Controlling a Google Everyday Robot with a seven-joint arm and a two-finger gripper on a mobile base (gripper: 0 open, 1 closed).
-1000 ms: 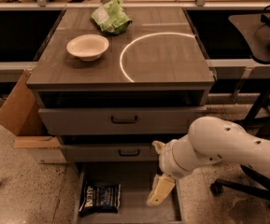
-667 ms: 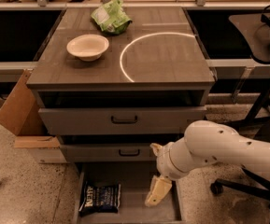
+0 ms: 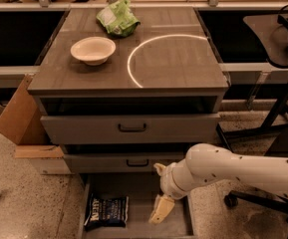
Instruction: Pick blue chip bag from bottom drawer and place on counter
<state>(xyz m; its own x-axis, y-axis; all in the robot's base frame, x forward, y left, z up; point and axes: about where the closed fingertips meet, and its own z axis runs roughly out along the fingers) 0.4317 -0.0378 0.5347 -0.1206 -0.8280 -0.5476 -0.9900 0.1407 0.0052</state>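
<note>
The blue chip bag (image 3: pixel 106 211) lies flat at the left of the open bottom drawer (image 3: pixel 176 226), on its grey floor. My gripper (image 3: pixel 155 194) hangs over the middle of the drawer, just right of the bag and apart from it. It is open and empty, with one cream finger (image 3: pixel 161 209) pointing down into the drawer and the other finger (image 3: pixel 159 169) up near the middle drawer's front. The counter (image 3: pixel 178 66) with the white arc is above.
A cream bowl (image 3: pixel 92 50) and a light green snack bag (image 3: pixel 117 18) sit on the counter's left and back. Two upper drawers with black handles (image 3: pixel 132 128) stick out above the bottom one. A cardboard box (image 3: pixel 18 111) stands to the left and a chair base (image 3: pixel 263 203) to the right.
My gripper has moved a little to the left and down, closer to the blue chip bag. The bag and the things on the counter have not moved.
</note>
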